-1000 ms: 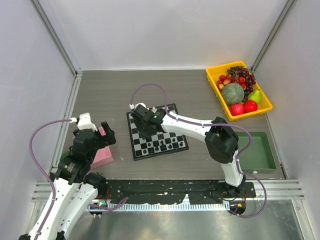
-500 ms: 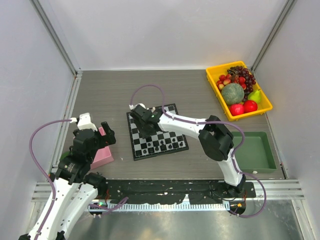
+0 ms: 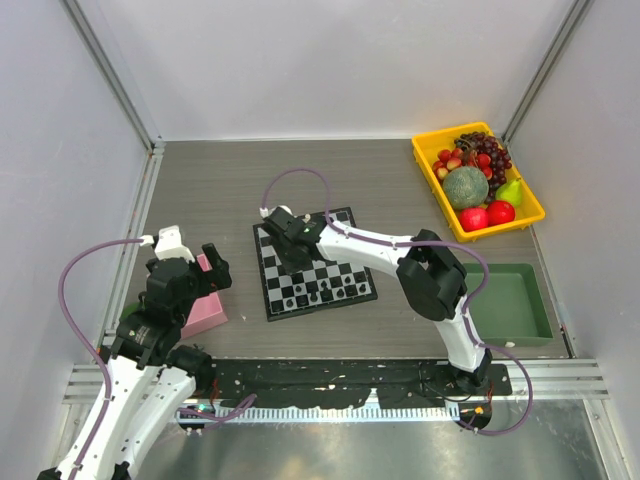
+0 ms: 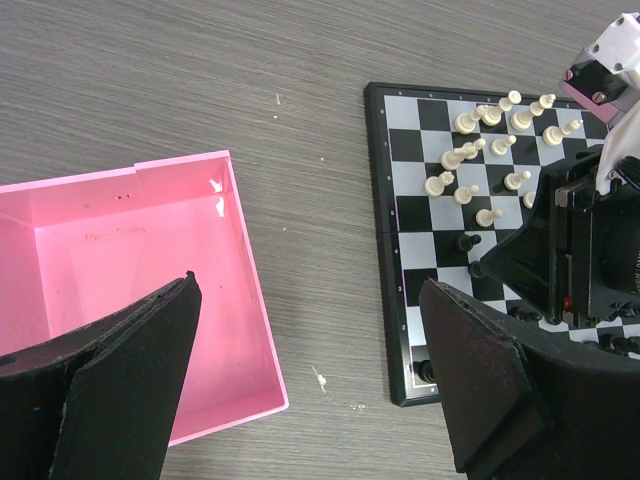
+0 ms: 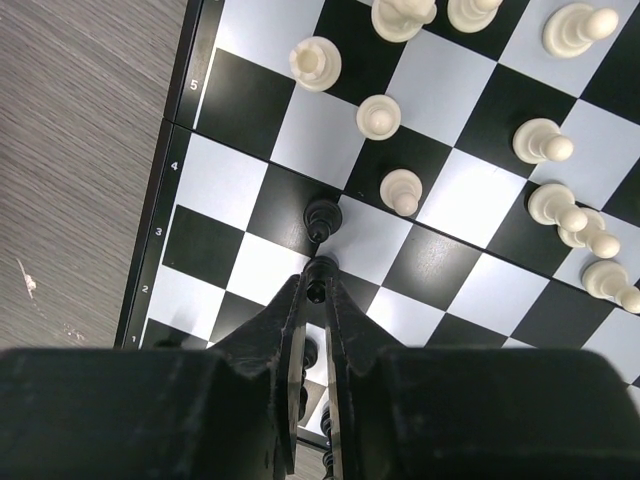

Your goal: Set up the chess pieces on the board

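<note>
The board [image 3: 352, 292] lies mid-table, its squares filling the right wrist view [image 5: 470, 290]. White chess pieces [image 5: 400, 190] stand in a loose cluster on its far side, also visible from the left wrist [image 4: 480, 140]. Black pieces [image 3: 322, 291] stand along the near rows. My right gripper [image 5: 316, 285] is low over the board's left part [image 3: 293, 255], shut on a black pawn [image 5: 316, 291] that stands on a square. Another black pawn [image 5: 322, 215] stands free one square ahead. My left gripper [image 4: 310, 285] hangs open and holds nothing, over the gap between box and board [image 3: 208, 268].
An open pink box [image 4: 130, 250] [image 3: 205, 312] sits left of the board, under my left arm. A yellow tray [image 3: 500, 228] of fruit stands at the back right. A green tray [image 3: 515, 305] lies near the right arm's base.
My right gripper's jaws have narrowed and shut on the black pawn, and the wrist has edged slightly left over the board. The left arm has not moved.
</note>
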Action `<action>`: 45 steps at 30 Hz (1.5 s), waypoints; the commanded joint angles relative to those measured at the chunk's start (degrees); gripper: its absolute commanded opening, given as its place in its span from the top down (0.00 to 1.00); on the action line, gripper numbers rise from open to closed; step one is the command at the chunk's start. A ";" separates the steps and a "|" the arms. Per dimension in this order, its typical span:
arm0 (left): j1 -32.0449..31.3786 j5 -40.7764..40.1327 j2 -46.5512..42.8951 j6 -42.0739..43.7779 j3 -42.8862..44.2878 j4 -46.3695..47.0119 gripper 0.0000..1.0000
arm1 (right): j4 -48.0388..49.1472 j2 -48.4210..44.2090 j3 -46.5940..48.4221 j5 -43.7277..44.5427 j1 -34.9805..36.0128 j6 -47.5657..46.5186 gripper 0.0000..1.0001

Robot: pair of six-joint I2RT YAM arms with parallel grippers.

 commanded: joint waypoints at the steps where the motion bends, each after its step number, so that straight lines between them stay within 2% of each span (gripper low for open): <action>1: 0.39 -0.29 -0.35 0.83 0.94 1.89 0.01 | 1.20 0.18 1.57 -0.52 -0.08 -0.03 0.80; 6: 0.39 -0.37 -0.53 0.74 1.02 1.62 0.01 | 1.29 0.54 1.84 -0.52 -0.08 -0.03 0.74; 13: 0.30 -0.29 -0.62 0.74 0.85 1.62 0.01 | 1.29 0.62 2.10 -0.52 -0.17 -0.73 0.75; 16: 0.30 -0.29 -0.62 0.74 0.85 1.62 0.01 | 1.29 0.45 2.01 -1.31 -0.08 -0.56 0.83; 19: 0.39 -0.37 -0.70 0.66 0.85 1.62 0.01 | 1.29 0.10 1.57 -1.84 0.18 -0.56 0.87; 45: 0.39 0.15 -0.70 0.57 1.02 1.71 0.01 | 1.91 -5.79 -7.39 -1.75 5.01 0.41 0.88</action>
